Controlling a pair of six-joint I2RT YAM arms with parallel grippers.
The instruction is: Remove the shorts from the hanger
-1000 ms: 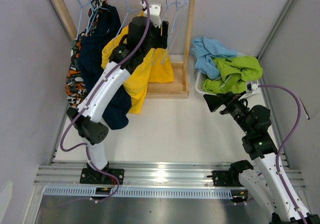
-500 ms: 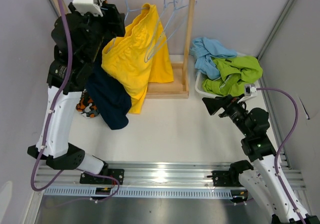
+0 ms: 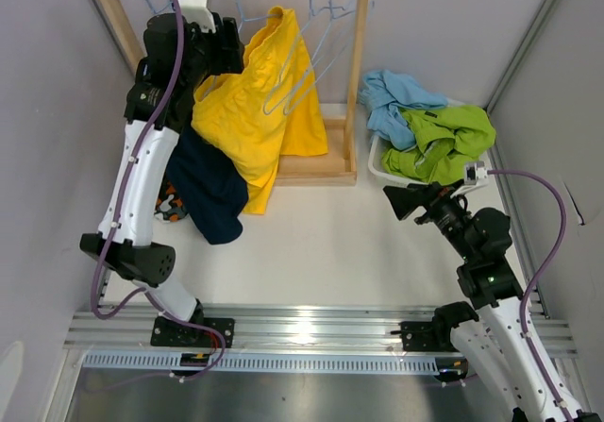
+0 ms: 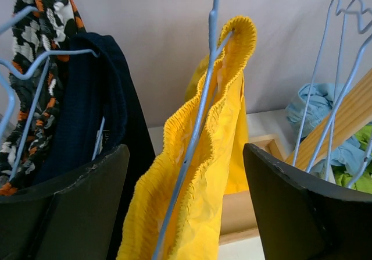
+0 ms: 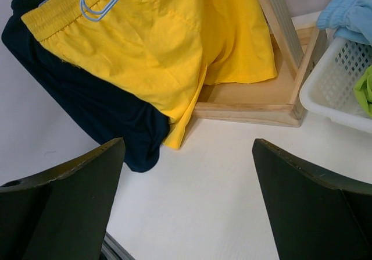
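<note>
At 11 o'clock on surface [image 3: 330, 233], wooden rack [image 3: 356, 73] carries three hanging pairs: yellow shorts [image 3: 250, 110], navy shorts [image 3: 209, 191] at their 8 o'clock, camouflage shorts [image 4: 35, 33] furthest left. My left hand [image 3: 225, 49] up by top rail, fingers spread wide, yellow waistband and its blue wire hanger [image 4: 200, 109] between them, nothing gripped. My right hand [image 3: 400, 200] open, empty, well above surface at 3 o'clock. White basket [image 3: 376, 162] at 2 o'clock holds light blue shorts [image 3: 392, 96] and lime green shorts [image 3: 444, 134].
</note>
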